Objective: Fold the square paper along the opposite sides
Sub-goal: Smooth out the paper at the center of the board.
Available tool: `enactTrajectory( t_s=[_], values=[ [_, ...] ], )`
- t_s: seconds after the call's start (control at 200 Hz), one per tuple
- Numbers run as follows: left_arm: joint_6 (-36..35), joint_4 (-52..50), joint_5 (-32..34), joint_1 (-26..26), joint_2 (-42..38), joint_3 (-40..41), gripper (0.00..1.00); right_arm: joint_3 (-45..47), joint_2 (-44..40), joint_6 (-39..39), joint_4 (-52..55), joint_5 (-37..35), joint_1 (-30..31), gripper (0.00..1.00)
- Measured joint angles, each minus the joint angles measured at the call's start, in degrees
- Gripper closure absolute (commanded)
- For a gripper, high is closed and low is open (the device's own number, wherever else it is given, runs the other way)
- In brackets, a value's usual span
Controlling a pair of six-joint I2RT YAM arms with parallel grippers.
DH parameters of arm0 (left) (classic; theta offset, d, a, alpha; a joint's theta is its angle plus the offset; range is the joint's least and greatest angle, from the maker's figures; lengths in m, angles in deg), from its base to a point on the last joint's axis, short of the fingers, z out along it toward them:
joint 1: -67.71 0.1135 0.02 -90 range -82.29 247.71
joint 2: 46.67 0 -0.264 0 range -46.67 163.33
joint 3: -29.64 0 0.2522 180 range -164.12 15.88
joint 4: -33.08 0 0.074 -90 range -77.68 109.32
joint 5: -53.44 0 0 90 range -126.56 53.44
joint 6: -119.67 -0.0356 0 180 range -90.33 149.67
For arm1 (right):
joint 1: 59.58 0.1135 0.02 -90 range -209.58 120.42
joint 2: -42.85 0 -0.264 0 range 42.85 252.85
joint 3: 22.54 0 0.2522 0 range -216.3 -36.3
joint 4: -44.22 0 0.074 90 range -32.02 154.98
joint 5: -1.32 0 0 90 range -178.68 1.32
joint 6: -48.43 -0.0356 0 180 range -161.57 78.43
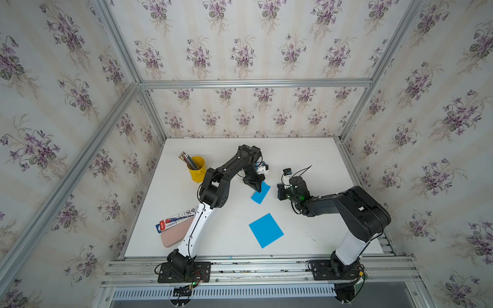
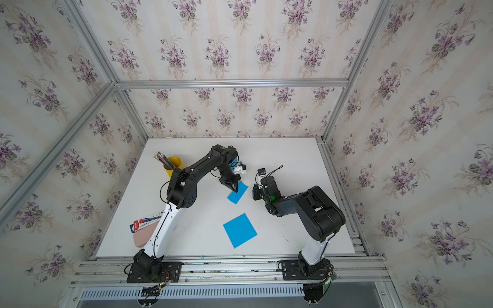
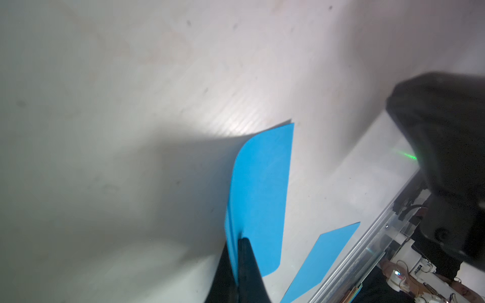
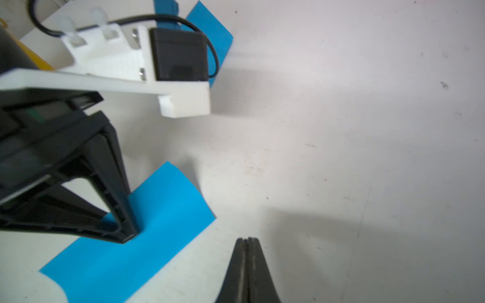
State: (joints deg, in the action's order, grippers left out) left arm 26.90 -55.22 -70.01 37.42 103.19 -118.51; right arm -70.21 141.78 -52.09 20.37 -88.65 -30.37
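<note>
A blue paper (image 1: 262, 196) lies on the white table (image 1: 306, 234) near the middle, bent over on itself with one edge lifted. My left gripper (image 3: 237, 244) is shut on that lifted edge, the layers pinched between its black fingers; both top views show its tips (image 2: 235, 190) down on the sheet. In the right wrist view the same paper (image 4: 157, 223) lies under the left fingers (image 4: 123, 210). My right gripper (image 4: 248, 240) is shut and empty, hovering over bare table just right of the paper (image 1: 278, 192). A second blue square paper (image 1: 266, 230) lies flat nearer the front edge.
At the back left stands a yellow cup of pencils (image 1: 197, 169). A packaged pen (image 1: 176, 220) and a pink case (image 1: 172, 237) lie at the front left beside the left arm. Aluminium rails (image 1: 240, 266) run along the front edge, and papered walls close in the other sides.
</note>
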Motion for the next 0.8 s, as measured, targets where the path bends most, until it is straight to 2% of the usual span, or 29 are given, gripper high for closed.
enactTrajectory(
  t_s=[0.255, 0.505, 0.659, 0.799],
  values=[
    [6.8, 6.2, -0.8, -0.8, -2.3, 3.2, 1.00, 0.4, -5.0, 0.4, -0.9, -0.2, 0.0, 1.00],
    [16.4, 15.5, -3.4, -0.9, -9.4, 11.7, 1.00, 3.0, -10.0, -0.1, -1.2, -0.1, 0.0, 1.00],
    [23.9, 22.9, -4.9, -1.2, -11.8, 15.0, 1.00, 4.7, -10.9, -1.9, -1.6, 0.9, 0.0, 1.00],
    [27.5, 27.9, -6.1, -1.2, -14.2, 16.3, 1.00, 5.1, -12.0, -4.5, -1.9, 2.6, -0.1, 1.00]
  ],
)
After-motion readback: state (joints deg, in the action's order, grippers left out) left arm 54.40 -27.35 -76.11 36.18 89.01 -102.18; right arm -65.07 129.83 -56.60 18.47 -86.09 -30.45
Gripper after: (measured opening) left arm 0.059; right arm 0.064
